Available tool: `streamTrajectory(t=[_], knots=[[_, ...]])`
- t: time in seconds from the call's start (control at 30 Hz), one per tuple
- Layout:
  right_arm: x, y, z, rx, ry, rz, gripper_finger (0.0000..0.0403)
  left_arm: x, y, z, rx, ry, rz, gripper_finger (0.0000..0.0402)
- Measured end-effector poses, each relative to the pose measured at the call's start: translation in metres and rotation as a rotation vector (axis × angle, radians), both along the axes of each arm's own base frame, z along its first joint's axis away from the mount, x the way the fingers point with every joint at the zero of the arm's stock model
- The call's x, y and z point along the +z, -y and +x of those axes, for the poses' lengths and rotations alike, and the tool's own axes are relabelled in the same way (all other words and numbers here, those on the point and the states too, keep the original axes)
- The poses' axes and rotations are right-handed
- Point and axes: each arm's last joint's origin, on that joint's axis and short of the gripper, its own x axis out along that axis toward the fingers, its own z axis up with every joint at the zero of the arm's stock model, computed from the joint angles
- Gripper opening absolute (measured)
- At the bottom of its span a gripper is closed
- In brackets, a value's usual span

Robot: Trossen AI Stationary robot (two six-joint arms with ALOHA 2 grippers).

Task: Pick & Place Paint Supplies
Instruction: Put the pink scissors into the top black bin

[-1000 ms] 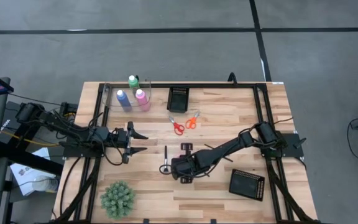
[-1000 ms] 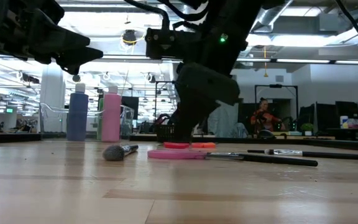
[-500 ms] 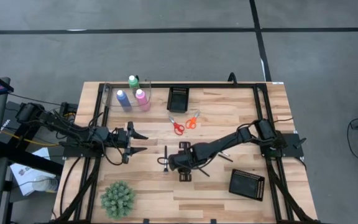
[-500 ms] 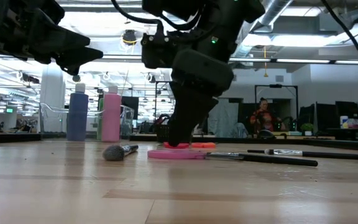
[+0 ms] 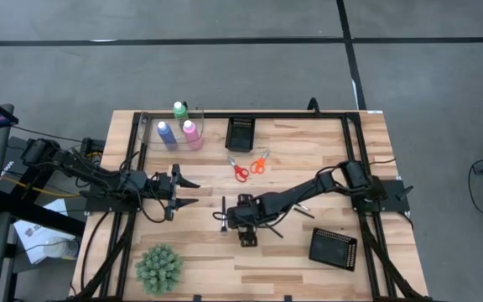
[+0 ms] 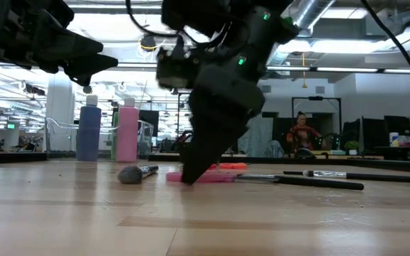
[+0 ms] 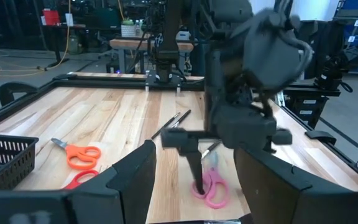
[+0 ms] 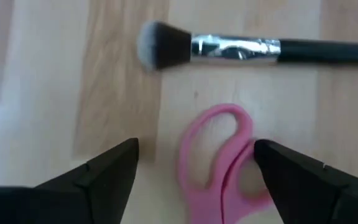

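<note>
Wooden table, black-framed, on grey floor: paint supplies laid out.

High view: three bottles, blue (image 5: 165,132), pink (image 5: 190,131), green (image 5: 179,109), upright at the far left; two scissors, red (image 5: 240,172) and orange (image 5: 259,164), mid-table; two mesh trays (image 5: 241,133); one spiky plant (image 5: 158,268). Left gripper (image 5: 193,191) hovers with fingers apart, holding nothing.
Low view: right gripper (image 6: 188,176) tips down at the pink scissors (image 6: 216,176); one brush (image 6: 137,173) lies just beside, two more to the right.
Right wrist view: fingers spread wide either side of the pink handles; brush lies crosswise beyond, bristles toward one side.
</note>
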Motion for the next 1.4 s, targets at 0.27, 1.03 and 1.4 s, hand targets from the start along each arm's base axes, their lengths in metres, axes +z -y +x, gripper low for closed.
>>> streamTrajectory(t=[0.27,1.03,1.4], knots=[[-0.024,-0.001,0.004,-0.054,-0.063,-0.055,0.0310,0.000,0.000,0.000,0.000,0.000,0.000,0.0209],[-0.020,-0.019,0.003,-0.065,-0.034,-0.088,0.0007,0.000,0.000,0.000,0.000,0.000,0.000,0.0209],[-0.016,-0.028,0.003,-0.071,-0.010,-0.164,0.0001,0.000,0.000,0.000,0.000,0.000,0.000,0.0209]])
